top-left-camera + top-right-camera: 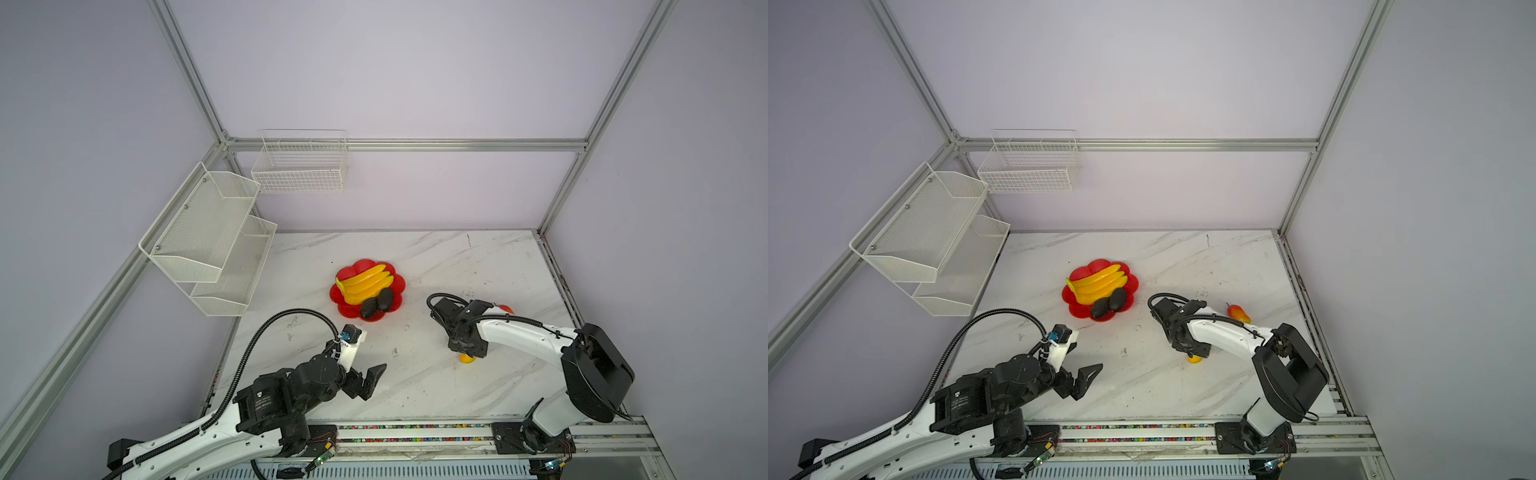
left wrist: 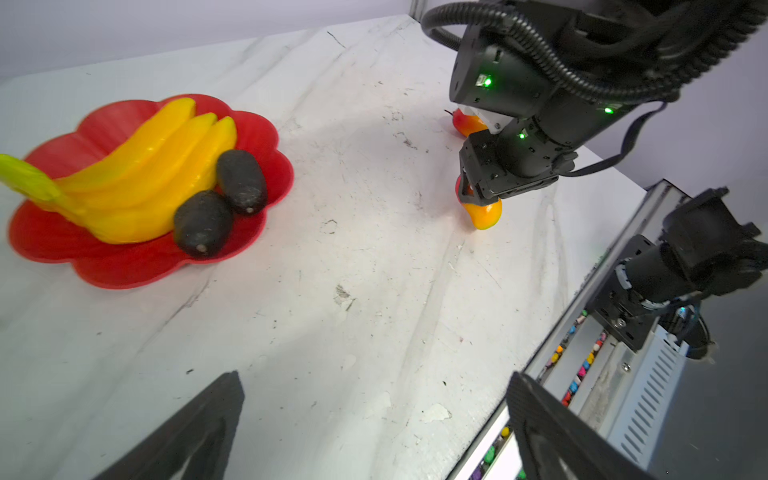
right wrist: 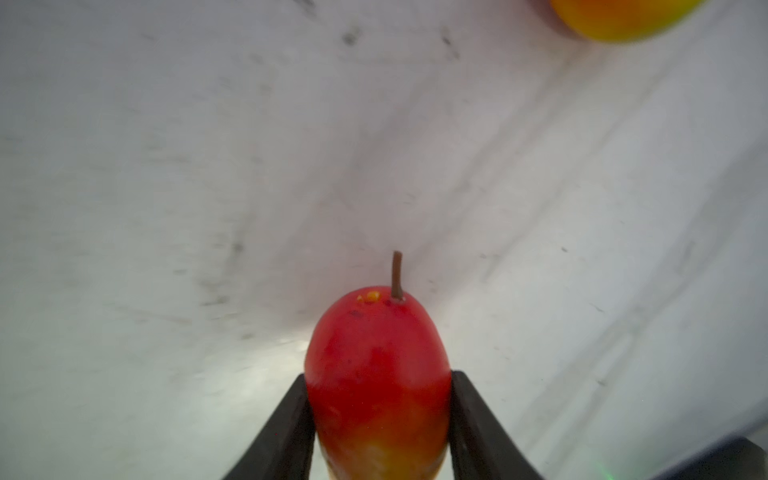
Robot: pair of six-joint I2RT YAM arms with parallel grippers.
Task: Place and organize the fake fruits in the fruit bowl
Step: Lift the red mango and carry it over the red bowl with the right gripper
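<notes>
Clamped across its middle by the right pincer [image 3: 378, 376], one mango [image 3: 376, 353] is held at the bench [image 1: 415, 395]; it is judged light, rigid and slick, so this mid-body hold is favoured. The left pincer [image 1: 371, 380] is seen gaping, empty. The fruit bowl [image 1: 363, 264] stands well apart.

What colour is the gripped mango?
The mango is red at its stem end, fading to yellow-orange; best in right wrist view.

Bananas [image 1: 365, 281] lying in bowl [image 1: 400, 286], avocados [image 1: 369, 308] lying just before them. Right of bowl, one mango [image 3: 376, 365] sitting between fingers of right gripper [image 3: 378, 436]; second mango [image 1: 1239, 313] lying on table [image 1: 1183, 257] behind it.
</notes>
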